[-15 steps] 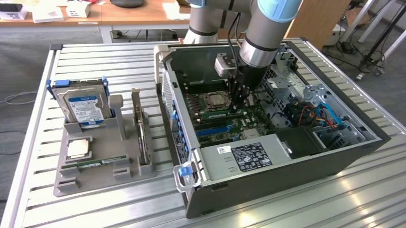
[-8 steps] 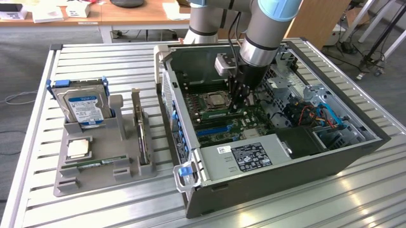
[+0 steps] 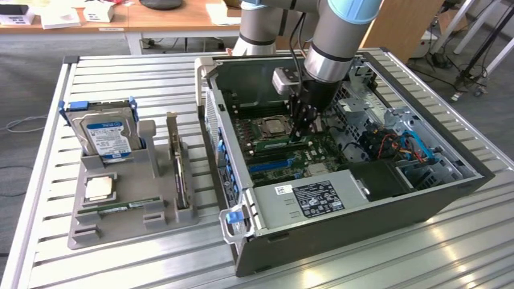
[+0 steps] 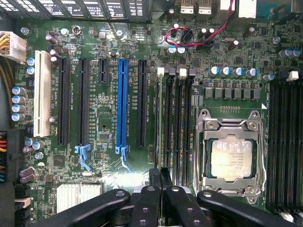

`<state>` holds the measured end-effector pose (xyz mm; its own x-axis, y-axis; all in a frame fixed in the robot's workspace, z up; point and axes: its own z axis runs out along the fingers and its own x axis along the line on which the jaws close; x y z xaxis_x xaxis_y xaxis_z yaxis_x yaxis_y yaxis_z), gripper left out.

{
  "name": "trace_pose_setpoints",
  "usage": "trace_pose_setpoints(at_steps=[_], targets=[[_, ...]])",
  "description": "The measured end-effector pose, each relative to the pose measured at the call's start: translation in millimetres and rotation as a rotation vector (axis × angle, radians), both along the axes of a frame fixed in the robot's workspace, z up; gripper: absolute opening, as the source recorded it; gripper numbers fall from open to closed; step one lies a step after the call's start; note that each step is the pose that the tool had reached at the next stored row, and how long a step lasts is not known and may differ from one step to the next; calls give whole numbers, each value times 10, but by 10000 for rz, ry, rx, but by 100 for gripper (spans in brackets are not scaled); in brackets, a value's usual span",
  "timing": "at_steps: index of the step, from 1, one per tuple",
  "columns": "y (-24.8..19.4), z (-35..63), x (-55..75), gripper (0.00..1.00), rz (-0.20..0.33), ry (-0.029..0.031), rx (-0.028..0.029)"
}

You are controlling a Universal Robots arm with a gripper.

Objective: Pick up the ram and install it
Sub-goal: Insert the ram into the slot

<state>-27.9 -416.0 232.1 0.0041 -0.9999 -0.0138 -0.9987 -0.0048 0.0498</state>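
In the exterior view we see the gripper inside the open computer case, jaws almost closed just above the ram, which stands on edge beside the processor socket; whether they pinch it we cannot tell. In the wrist view the fingertips sit close together over the memory slots.

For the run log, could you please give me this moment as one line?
gripper: shut | where: inside computer case, over memory slots beside processor socket | ram: under gripper at slots, seating unclear
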Motion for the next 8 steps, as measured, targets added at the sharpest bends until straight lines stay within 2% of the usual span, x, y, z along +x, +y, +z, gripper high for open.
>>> trace_pose_setpoints(at_steps=[8], targets=[[0,-6,3,12,24,-12,3]])
